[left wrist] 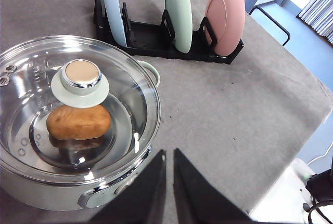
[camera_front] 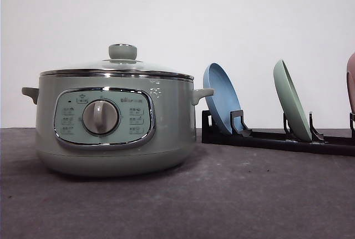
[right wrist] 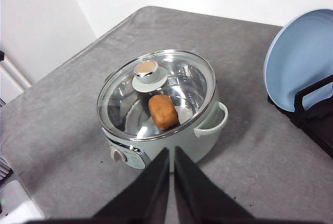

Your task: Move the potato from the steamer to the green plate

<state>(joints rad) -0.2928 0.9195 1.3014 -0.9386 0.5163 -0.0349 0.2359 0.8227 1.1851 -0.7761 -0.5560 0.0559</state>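
Both black grippers, left [left wrist: 169, 182] and right [right wrist: 171, 182], have fingers pressed together; the knobbed glass lid [left wrist: 78, 81] covers the orange-brown potato [left wrist: 79, 122]; a glancing pinch could slip and drop it.

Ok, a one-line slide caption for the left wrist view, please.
Left gripper, fingers nearly together, above the lidded steamer, potato inside under the glass lid; green plate upright in the rack.

Pink plate [camera_front: 351, 81] cut by edge

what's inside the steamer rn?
Through the glass lid, one potato lies on the steamer floor. The lid knob hides part of the interior behind it.
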